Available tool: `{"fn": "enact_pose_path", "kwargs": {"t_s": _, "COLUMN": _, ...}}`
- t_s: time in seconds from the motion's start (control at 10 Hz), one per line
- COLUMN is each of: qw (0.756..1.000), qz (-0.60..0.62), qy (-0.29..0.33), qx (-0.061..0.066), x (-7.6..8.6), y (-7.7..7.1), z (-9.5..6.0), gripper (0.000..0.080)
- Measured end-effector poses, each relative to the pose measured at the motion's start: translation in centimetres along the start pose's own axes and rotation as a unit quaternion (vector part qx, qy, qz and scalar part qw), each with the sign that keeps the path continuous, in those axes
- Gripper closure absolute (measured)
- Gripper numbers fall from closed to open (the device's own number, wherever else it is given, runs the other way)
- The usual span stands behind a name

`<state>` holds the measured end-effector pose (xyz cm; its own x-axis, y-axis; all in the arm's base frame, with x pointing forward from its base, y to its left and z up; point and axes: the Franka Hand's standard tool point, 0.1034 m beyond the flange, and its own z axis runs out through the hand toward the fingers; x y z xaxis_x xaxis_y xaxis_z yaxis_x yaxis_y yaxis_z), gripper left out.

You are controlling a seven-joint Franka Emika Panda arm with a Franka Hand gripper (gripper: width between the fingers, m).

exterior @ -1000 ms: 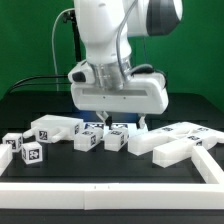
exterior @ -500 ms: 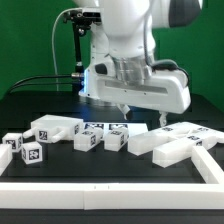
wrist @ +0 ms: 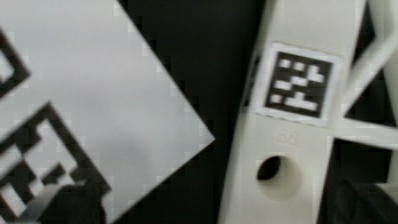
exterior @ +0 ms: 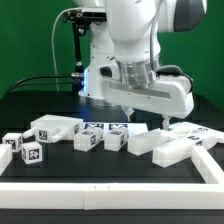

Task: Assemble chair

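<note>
The chair's white tagged pieces lie in a row across the black table. Two small blocks (exterior: 22, 148) are at the exterior view's left, and a chunky piece (exterior: 55, 127) lies beside them. Tagged pieces (exterior: 104, 137) are in the middle. Long flat pieces (exterior: 180, 143) are at the exterior view's right. My gripper (exterior: 167, 123) hangs just above the long right pieces, with nothing seen in it. Its fingers are visible below the hand. The wrist view shows a long white piece with a tag (wrist: 297, 85) and a hole (wrist: 267, 168), and beside it a flat tagged panel (wrist: 89, 130).
A white border rail (exterior: 100, 190) runs along the front of the table and turns up the exterior view's right side (exterior: 212, 170). Cables and a stand (exterior: 78, 50) are at the back before a green backdrop.
The arm has moved toward the exterior view's right, from over the middle pieces to over the long right pieces. The pieces on the table have not moved.
</note>
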<state>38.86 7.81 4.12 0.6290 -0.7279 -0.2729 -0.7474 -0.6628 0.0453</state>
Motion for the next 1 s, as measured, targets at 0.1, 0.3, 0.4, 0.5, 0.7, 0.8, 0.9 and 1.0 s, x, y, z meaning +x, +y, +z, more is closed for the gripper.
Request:
{"fn": "enact_pose_path", "kwargs": {"t_s": 0.1, "qw": 0.999, "qz": 0.034, "qy": 0.031, "qx": 0.01, "x": -0.9, "y": -0.4, "z": 0.5, "gripper": 0.0151}}
{"fn": "enact_pose_path", "kwargs": {"t_s": 0.3, "qw": 0.998, "qz": -0.029, "qy": 0.051, "qx": 0.037, "x": 0.4, "y": -0.1, "z": 0.3, "gripper": 0.0151}}
{"fn": "enact_pose_path", "kwargs": {"t_s": 0.4, "qw": 0.998, "qz": -0.022, "qy": 0.049, "qx": 0.037, "x": 0.4, "y": 0.0, "z": 0.3, "gripper": 0.0151}}
{"fn": "enact_pose_path", "kwargs": {"t_s": 0.5, "qw": 0.998, "qz": -0.024, "qy": 0.05, "qx": 0.036, "x": 0.3, "y": -0.1, "z": 0.4, "gripper": 0.0151}}
{"fn": "enact_pose_path", "kwargs": {"t_s": 0.7, "qw": 0.998, "qz": -0.015, "qy": 0.048, "qx": 0.032, "x": 0.3, "y": -0.1, "z": 1.0, "gripper": 0.0151}}
{"fn": "enact_pose_path", "kwargs": {"t_s": 0.8, "qw": 0.999, "qz": 0.004, "qy": 0.046, "qx": 0.028, "x": -0.2, "y": -0.4, "z": 1.6, "gripper": 0.0151}}
{"fn": "enact_pose_path", "kwargs": {"t_s": 0.9, "qw": 0.999, "qz": 0.011, "qy": 0.045, "qx": 0.026, "x": -0.6, "y": -0.7, "z": 2.0, "gripper": 0.0151}}
{"fn": "enact_pose_path", "kwargs": {"t_s": 1.0, "qw": 0.999, "qz": 0.013, "qy": 0.045, "qx": 0.025, "x": -0.8, "y": -1.0, "z": 2.2, "gripper": 0.0151}}
